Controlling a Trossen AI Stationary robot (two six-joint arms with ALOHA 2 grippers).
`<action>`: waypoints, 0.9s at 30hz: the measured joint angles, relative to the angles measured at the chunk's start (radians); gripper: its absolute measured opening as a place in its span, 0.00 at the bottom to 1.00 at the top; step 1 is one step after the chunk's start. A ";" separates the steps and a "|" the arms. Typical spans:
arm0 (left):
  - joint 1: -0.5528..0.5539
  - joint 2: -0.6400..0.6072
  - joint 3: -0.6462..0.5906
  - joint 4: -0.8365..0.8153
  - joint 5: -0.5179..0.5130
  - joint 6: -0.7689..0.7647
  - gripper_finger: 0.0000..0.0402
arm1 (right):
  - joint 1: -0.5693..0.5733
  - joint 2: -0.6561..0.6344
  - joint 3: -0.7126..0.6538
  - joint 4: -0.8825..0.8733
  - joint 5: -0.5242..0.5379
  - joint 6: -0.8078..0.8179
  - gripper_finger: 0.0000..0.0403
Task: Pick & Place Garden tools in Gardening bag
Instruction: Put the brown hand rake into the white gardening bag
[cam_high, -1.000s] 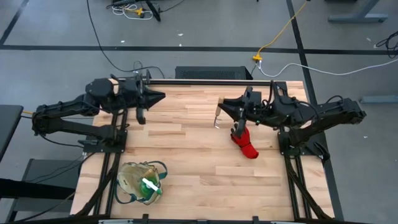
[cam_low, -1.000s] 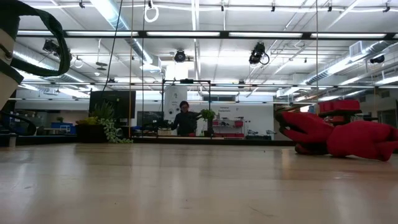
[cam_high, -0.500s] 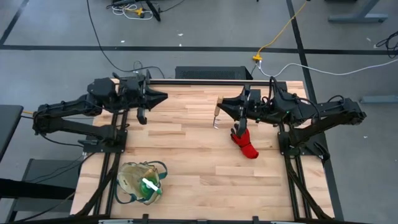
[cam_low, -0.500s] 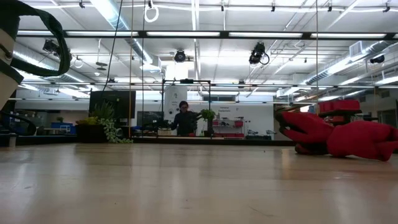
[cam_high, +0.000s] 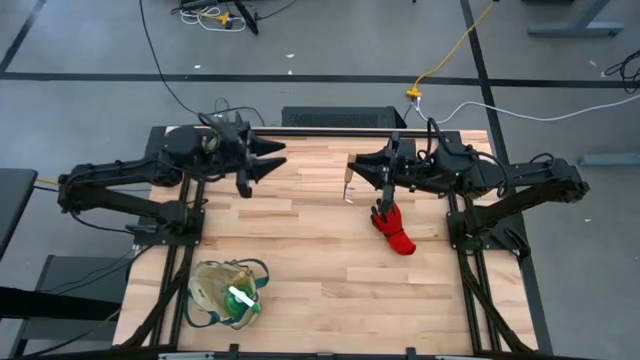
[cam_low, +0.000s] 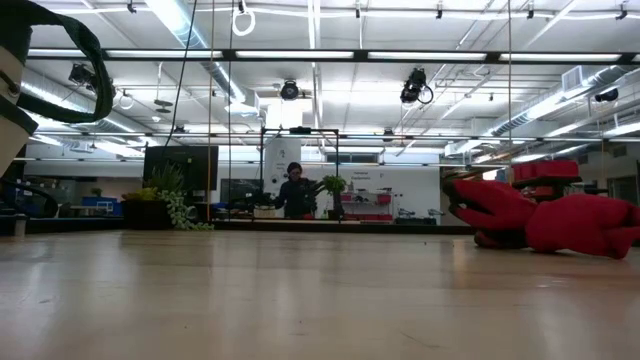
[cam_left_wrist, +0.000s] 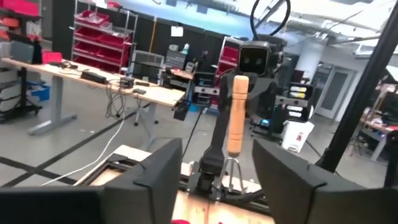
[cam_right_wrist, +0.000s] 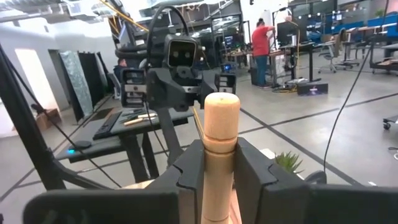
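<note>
Entries run from the near edge of the worktop (cam_high: 330, 270) to the far edge.

1. Gardening bag (cam_high: 228, 292). Beige fabric with dark green trim, slumped at the near-left corner. A translucent green item with a white part (cam_high: 241, 299) already lies inside it.

2. Glove bundle (cam_high: 394, 228). Red and black, lying on the wood right of centre, under the right arm. Not bagged and not held.

3. Right gripper (cam_high: 352, 166). Hovers over the far centre. Its fingers (cam_right_wrist: 186, 168) are clamped on the wooden handle of a hand tool (cam_right_wrist: 220, 152), whose metal end hangs down toward the boards in the high view.

4. Left gripper (cam_high: 275, 160). Raised over the far-left part, pointing toward the right gripper. Fingers (cam_left_wrist: 161, 165) are spread apart with nothing between them. The handle stands framed in the gap, well beyond the tips.

Step in hand, as judged: an arm-to-arm transfer of the hand tool, the bag lying on the left arm's side.

Next move calls for: the left gripper to advance until its fingers straddle the free part of the handle, then close. The right should let go only after that hold is firm.
</note>
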 joint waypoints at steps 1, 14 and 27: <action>0.000 0.006 0.000 0.006 0.005 -0.004 0.53 | -0.002 0.000 0.000 -0.003 0.000 0.000 0.14; 0.000 0.131 0.000 0.189 0.087 -0.056 0.70 | -0.007 0.000 0.000 -0.014 0.001 0.000 0.14; 0.000 0.295 0.000 0.369 0.182 -0.096 0.70 | -0.007 0.000 0.000 -0.014 0.001 0.000 0.14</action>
